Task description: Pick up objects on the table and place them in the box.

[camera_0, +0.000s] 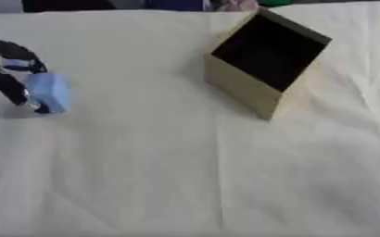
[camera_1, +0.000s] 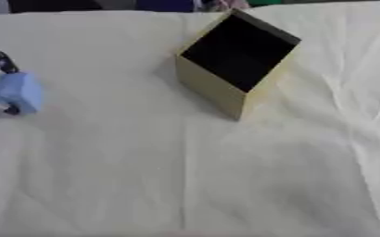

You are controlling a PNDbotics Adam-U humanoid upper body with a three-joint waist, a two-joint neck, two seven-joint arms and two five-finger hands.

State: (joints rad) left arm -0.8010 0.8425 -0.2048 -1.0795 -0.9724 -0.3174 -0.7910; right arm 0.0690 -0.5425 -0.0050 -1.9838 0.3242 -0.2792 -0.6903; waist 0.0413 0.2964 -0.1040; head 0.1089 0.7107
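Light-blue block (camera_0: 49,91) held at the far-left edge, above or on the cream cloth.

Boxy, soft-edged, pale blue; pinched in the left hand (camera_0: 11,83), with dark fingers (camera_0: 15,92) curled down its left face and one tip showing at its lower left corner. Hard to tell whether touching the cloth or just clear of it; faint shadow beneath. Well apart from the box (camera_0: 246,85), which is to the right and a little farther back. Tan cardboard, open-topped, dark inside, turned corner-on toward the near side, nothing discernible within. Resting on the tabletop (camera_0: 185,176), draped in a wrinkled cream sheet, with creases running toward the near edge and along the right side. Only black-and-silver parts of the left arm visible at the left border.
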